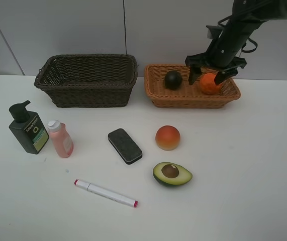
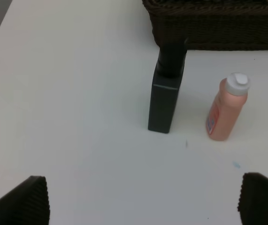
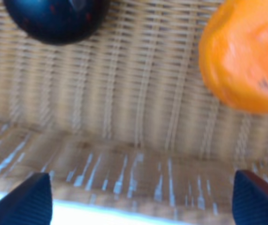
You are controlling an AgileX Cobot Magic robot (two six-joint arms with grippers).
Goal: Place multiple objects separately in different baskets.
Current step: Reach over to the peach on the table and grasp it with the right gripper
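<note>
My right end effector (image 1: 207, 79) hangs wide open over the orange (image 1: 211, 85), which lies in the light basket (image 1: 193, 103). The peach (image 1: 167, 137) sits on the tabletop (image 1: 244, 165) in front of that basket and slightly left of the end effector, so I judge the right arm nearer. It is round, with no long axis to align on. My left end effector (image 2: 143, 201), also wide, is over by the pump bottle (image 2: 164, 101).
</note>
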